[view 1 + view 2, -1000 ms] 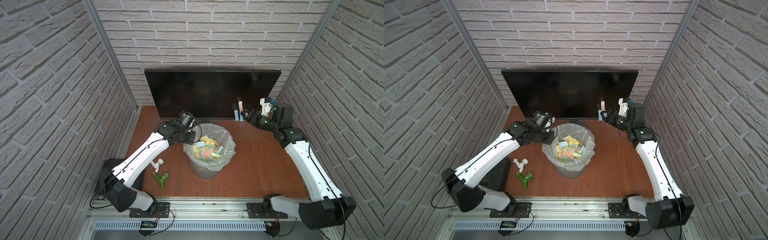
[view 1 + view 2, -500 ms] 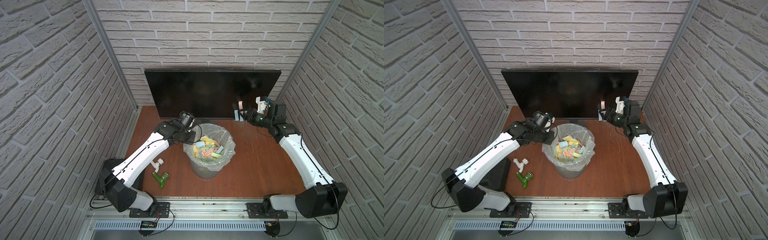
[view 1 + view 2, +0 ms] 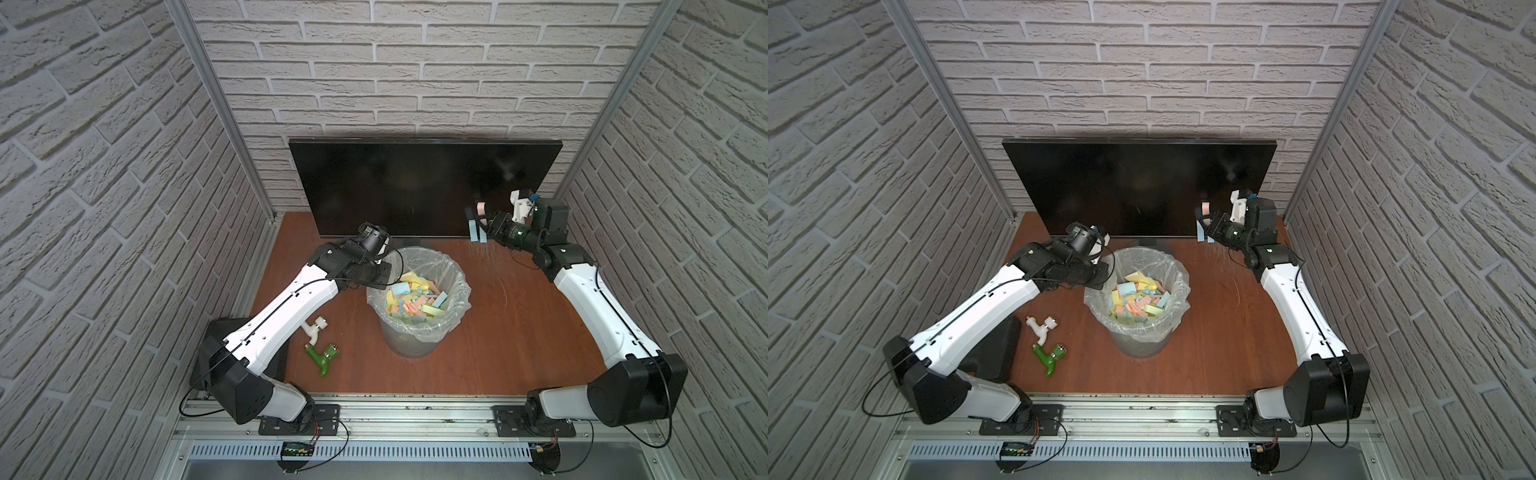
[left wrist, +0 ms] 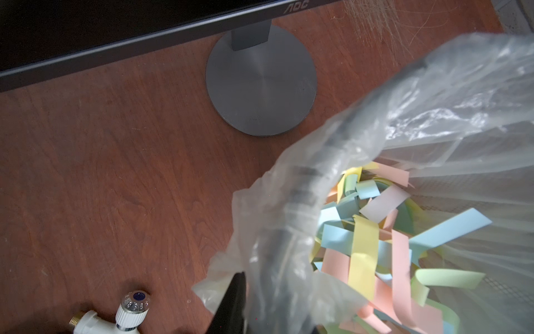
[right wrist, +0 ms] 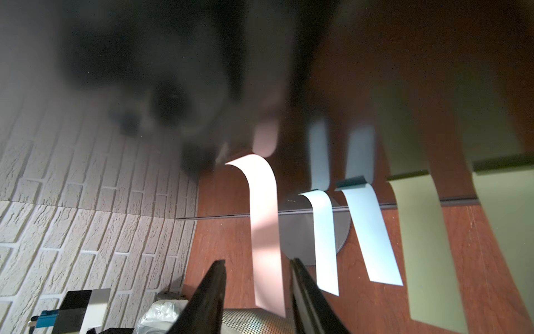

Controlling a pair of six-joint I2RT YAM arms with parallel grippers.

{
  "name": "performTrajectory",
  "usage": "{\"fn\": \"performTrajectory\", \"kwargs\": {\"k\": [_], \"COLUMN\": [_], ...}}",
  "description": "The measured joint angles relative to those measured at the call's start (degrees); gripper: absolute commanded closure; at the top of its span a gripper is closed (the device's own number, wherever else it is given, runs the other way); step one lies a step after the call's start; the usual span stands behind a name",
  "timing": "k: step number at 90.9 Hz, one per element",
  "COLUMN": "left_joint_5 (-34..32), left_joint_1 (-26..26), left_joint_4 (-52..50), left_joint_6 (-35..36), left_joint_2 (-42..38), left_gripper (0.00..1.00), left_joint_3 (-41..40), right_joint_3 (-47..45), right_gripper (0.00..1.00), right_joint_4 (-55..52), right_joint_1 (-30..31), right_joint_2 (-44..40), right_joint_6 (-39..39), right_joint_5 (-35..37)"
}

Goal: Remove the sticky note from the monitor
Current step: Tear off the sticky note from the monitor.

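Observation:
The wide black monitor (image 3: 415,187) (image 3: 1133,187) stands at the back. A pink sticky note (image 3: 481,206) (image 3: 1205,206) curls off its lower right part, beside blue notes (image 3: 473,230). In the right wrist view the pink sticky note (image 5: 265,231) hangs between the two fingers of my right gripper (image 5: 257,261), which stand apart on either side of it without pinching it. In both top views the right gripper (image 3: 484,226) (image 3: 1209,226) is up against the notes. My left gripper (image 3: 384,278) (image 4: 260,306) is shut on the liner-covered rim of the waste bin (image 3: 457,266) (image 4: 303,185).
The bin holds several coloured paper strips. Two blue notes (image 5: 325,240) and pale green notes (image 5: 424,245) hang beside the pink one. The monitor's round grey foot (image 4: 260,81) sits behind the bin. White (image 3: 314,328) and green (image 3: 322,356) tap fittings lie front left. Brick walls close in on both sides.
My right arm has pushed forward to the monitor and its fingers have narrowed around the pink note. The left arm has not moved.

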Motion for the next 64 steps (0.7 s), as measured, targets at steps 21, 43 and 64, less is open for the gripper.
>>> {"fn": "performTrajectory", "kwargs": {"k": [21,43,64], "left_joint_5": [0.0,0.0,0.0], "left_joint_1": [0.0,0.0,0.0], "left_joint_4": [0.0,0.0,0.0], "left_joint_6": [0.0,0.0,0.0], "left_joint_2": [0.0,0.0,0.0], "left_gripper": [0.75,0.75,0.75], "left_joint_3": [0.0,0.0,0.0], "right_joint_3": [0.0,-0.8,-1.5], "right_gripper": [0.97,0.97,0.97], "right_joint_4": [1.1,1.7,2.1], "right_joint_1": [0.0,0.0,0.0], "right_joint_2": [0.0,-0.8,-3.2], "right_joint_6": [0.9,1.1,2.0], "right_joint_5": [0.2,0.4,0.0]}}
